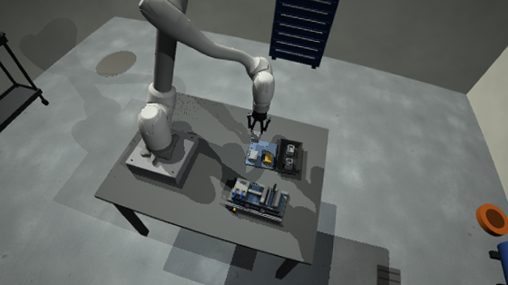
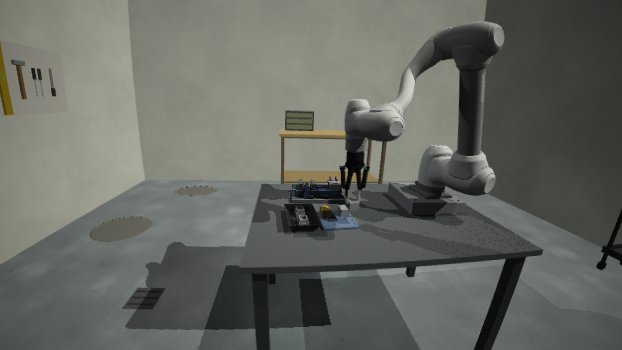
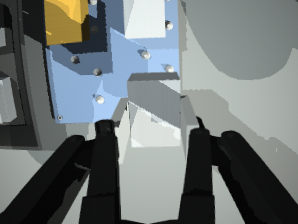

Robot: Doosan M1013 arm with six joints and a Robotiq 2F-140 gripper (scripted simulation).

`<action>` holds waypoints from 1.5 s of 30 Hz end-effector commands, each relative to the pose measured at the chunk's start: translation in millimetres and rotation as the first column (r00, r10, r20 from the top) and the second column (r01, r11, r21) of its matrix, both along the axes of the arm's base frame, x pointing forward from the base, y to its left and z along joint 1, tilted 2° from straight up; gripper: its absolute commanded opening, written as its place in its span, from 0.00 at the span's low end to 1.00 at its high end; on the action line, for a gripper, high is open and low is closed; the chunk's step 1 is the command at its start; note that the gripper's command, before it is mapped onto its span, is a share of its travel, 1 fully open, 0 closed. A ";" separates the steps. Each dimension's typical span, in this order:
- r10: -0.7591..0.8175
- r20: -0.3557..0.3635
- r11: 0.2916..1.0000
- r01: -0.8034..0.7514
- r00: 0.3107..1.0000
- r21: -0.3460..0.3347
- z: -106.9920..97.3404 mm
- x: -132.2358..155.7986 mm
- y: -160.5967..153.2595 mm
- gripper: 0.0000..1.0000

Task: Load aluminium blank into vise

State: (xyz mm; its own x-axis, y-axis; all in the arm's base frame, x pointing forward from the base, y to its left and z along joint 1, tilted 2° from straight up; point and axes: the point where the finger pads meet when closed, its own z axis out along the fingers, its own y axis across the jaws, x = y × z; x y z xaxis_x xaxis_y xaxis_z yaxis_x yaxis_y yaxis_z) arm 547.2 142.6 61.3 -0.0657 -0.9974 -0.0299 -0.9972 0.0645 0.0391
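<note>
My gripper point(image 1: 257, 132) point(image 2: 353, 199) point(image 3: 154, 110) is shut on an aluminium blank point(image 3: 154, 95), held upright between the fingertips above the table, just beyond the infeed plate point(image 2: 341, 225) point(image 3: 75, 109) edge. Another aluminium blank point(image 1: 253, 155) point(image 2: 343, 210) point(image 3: 145, 19) and a brass blank point(image 1: 268, 158) point(image 2: 325, 211) point(image 3: 65, 21) stand apart on the plate. Two finished parts, one point(image 1: 291, 149) point(image 2: 299, 210) and the other point(image 1: 289, 163) point(image 2: 302, 219), lie in the dark outfeed tray point(image 3: 30, 100); pocket details are too small to tell. The vise point(image 1: 259, 200) point(image 2: 317, 192) is open; no blank shows in its narrow gap.
Small round pins point(image 3: 100, 99) point(image 3: 146, 54) stand up from the plate. The tray is close beside the plate, on the side away from the robot's base point(image 1: 161, 160). The vise's hoses and the upright work stop rise above its body. The plate lies between gripper and vise.
</note>
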 end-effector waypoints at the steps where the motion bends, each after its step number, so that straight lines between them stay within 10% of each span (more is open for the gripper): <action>1: -0.004 0.022 1.000 0.004 1.000 0.002 21.0 6.2 -1.3 0.00; 19: -0.005 0.022 1.000 0.005 1.000 0.002 44.8 8.7 -5.0 0.00; 45: -0.069 0.020 0.998 0.069 0.997 0.000 38.9 103.2 -212.4 0.00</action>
